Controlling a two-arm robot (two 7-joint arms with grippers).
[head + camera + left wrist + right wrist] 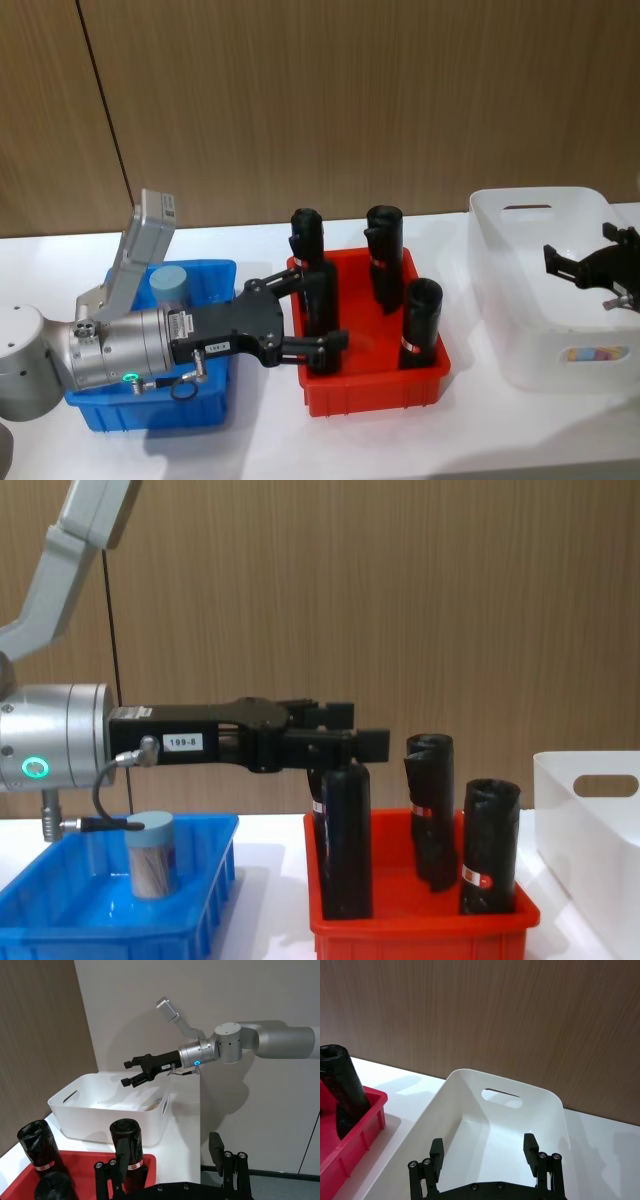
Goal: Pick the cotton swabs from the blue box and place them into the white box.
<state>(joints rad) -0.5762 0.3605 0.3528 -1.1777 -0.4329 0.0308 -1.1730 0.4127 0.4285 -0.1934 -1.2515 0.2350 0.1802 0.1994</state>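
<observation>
**Pick not yet made: one jar in the blue box, both grippers empty**

Far left, the blue box holds one jar of the cotton swabs, upright near its back wall.

The left gripper reaches past that box. It hovers above the left end of the red bin, clear of the black rolls, with its fingers spread and nothing between them.

Far right, the right gripper hangs over the white box, fingers likewise apart and empty.

Assessment: the step in hand is the approach to the jar. The next move calls for drawing the left gripper back over the blue box. It should then lower astride the jar and close below the lid without tipping it.
</observation>
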